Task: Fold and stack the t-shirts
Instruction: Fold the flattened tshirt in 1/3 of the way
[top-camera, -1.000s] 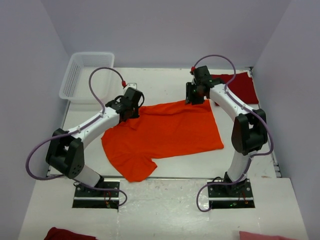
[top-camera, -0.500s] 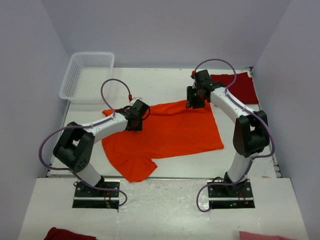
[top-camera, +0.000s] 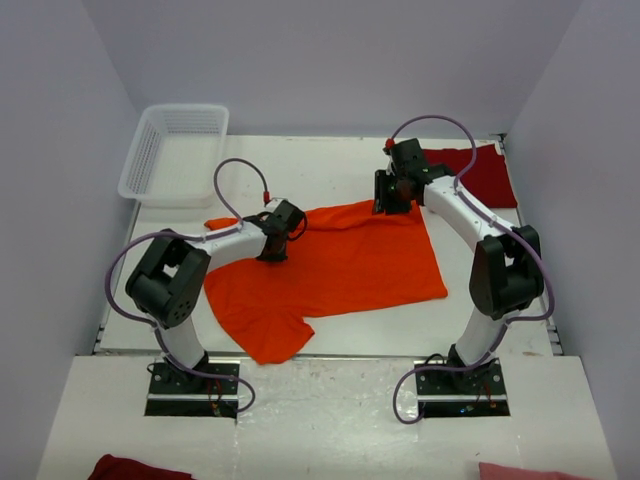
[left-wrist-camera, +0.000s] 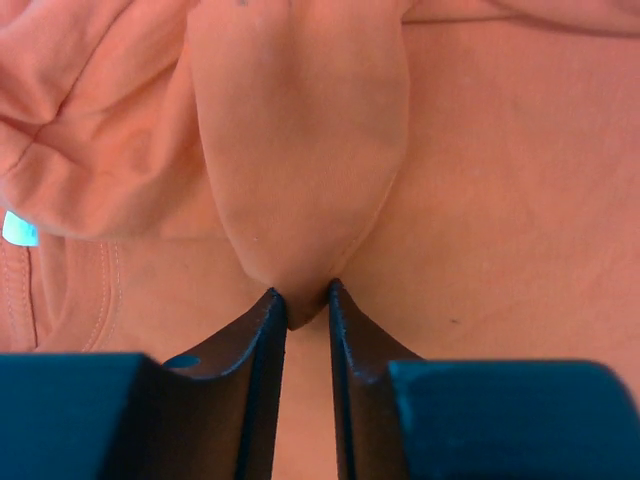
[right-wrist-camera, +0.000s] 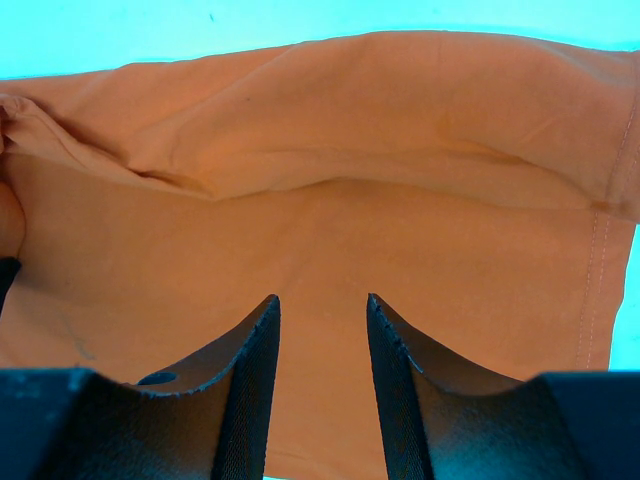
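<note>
A white lattice basket (top-camera: 140, 165) sits at the bench's (top-camera: 320, 165) far left corner, and the dark red t-shirt (top-camera: 488, 172) lies at the far right. The orange t-shirt (top-camera: 350, 260) is spread mid-bench, bunched at its far left, with one sleeve toward the near edge. The left end effector (left-wrist-camera: 303, 300) is clenched on a raised fold of it. The right end effector (right-wrist-camera: 322, 310) stands released over its far edge.

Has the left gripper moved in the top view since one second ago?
Yes. The left gripper has gone toward the near edge, farther from the basket, and is now over the orange shirt.
</note>
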